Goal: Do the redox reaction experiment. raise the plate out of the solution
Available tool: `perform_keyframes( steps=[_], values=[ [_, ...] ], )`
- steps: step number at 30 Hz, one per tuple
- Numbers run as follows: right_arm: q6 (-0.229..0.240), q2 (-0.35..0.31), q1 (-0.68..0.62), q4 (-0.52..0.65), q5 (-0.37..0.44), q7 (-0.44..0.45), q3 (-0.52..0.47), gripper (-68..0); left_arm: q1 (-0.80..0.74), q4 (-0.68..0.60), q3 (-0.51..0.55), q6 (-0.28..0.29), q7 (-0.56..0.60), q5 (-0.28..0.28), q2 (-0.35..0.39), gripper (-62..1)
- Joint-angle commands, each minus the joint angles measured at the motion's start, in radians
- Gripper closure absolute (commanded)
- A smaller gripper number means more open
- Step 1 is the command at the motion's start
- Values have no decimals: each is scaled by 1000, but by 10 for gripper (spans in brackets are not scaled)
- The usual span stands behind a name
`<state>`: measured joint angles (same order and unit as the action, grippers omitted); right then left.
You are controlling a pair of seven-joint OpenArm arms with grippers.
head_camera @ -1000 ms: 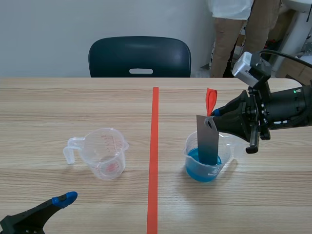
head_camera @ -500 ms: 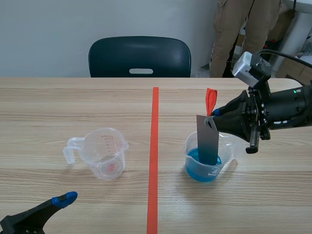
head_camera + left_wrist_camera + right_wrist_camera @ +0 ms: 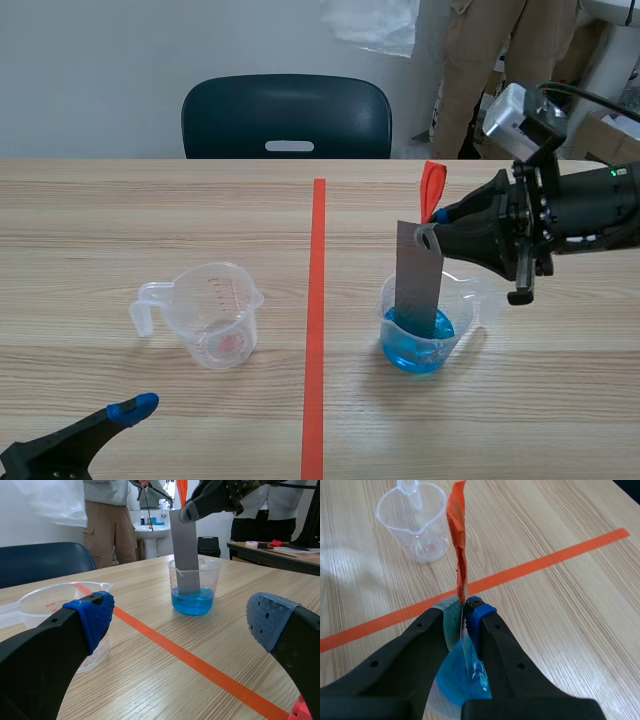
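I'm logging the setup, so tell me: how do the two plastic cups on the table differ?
The right cup holds blue solution; the left cup shows none. The grey plate, held by the right gripper, stands in the right cup; nothing stands in the left cup. Both are clear plastic and upright.

Empty measuring cup [image 3: 215,315], dark chair [image 3: 287,115], standing person [image 3: 476,80].

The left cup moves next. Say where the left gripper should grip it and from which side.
Pinch the left cup across one wall at the rim, from above: it stands upright and open-topped. Its thin handle juts toward the robot's left, probably not too slight for the left gripper.
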<state>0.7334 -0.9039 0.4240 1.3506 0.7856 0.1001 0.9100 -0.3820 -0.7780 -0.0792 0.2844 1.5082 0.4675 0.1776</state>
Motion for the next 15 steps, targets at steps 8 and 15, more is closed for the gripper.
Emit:
perform_keyframes(
  steps=[8, 15],
  values=[
    [12, -39, 31, 65, 33, 30, -10, -4, -2, -16, 1, -2, 46, -18, 58, -500],
    [12, -110, 30, 136, 66, 43, -10, -4, -56, -68, 1, -2, 46, -129, 231, -244]
  ],
)
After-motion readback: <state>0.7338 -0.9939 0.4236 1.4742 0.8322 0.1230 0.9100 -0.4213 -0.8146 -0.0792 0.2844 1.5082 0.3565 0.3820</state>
